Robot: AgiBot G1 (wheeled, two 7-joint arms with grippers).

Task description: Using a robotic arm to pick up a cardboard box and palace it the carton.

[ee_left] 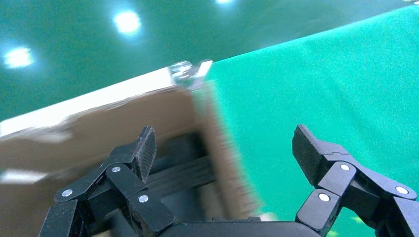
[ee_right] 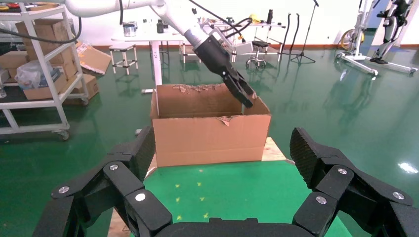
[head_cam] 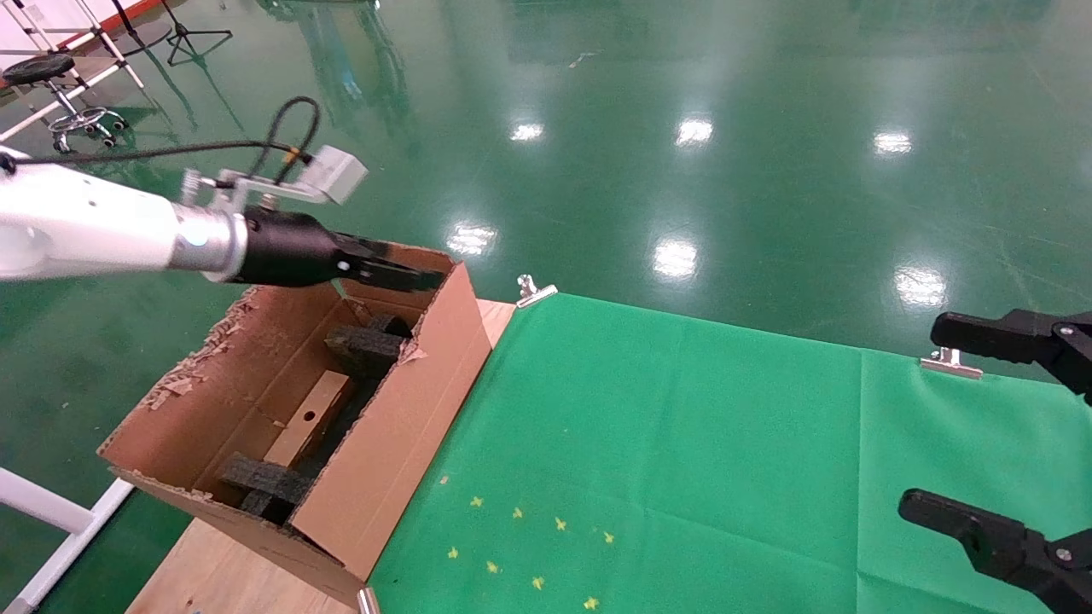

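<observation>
On the left, the robotic arm (head_cam: pixel 77 226) reaches over the far rim of the carton (head_cam: pixel 401 426), its left gripper (head_cam: pixel 401 275) spread wide and holding nothing, as the left wrist view shows. Below it, the cardboard box (head_cam: pixel 309 418) lies flat on the carton's floor between black foam pieces (head_cam: pixel 367 350), hole side up. It looks light and stiff, though its taped faces may be slippery; pinching across the two long narrow edges, clear of the hole, seems safest. Further right lies the bench (head_cam: pixel 682 443) under green cloth, and the right gripper (head_cam: pixel 1024 443) hangs over its right edge, open and empty.
</observation>
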